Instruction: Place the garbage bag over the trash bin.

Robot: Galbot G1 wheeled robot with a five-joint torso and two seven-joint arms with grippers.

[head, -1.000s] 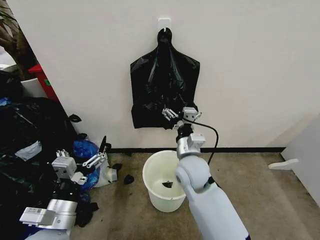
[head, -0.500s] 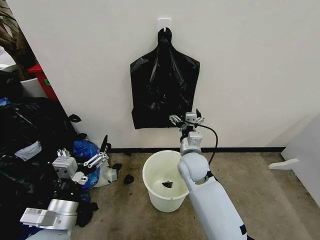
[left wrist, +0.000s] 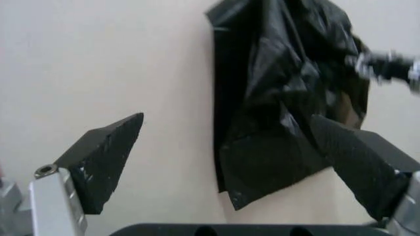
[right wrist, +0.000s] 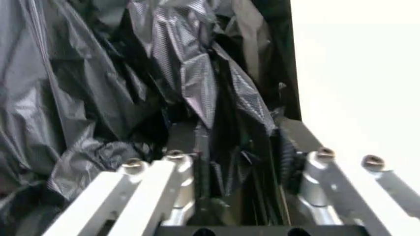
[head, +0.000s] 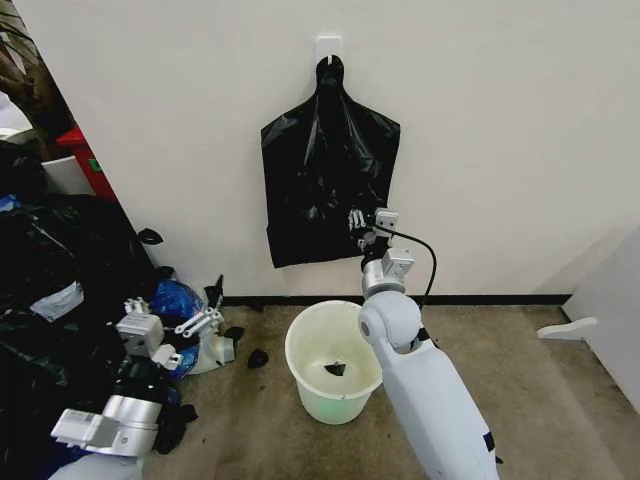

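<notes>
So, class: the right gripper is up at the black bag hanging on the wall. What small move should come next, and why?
Probably close the right gripper on the garbage bag. In the right wrist view its closing fingers straddle a fold of the plastic near the bag's lower edge, and the bag hangs from the wall hook above the trash bin. The left gripper is open.

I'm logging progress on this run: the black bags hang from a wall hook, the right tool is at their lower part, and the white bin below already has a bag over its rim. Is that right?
Not quite. In the head view the trash bin stands bare: no bag covers its rim, only a small dark scrap lies inside. The rest holds: the black bags hang from the wall hook, and the right tool is at their lower part.
</notes>
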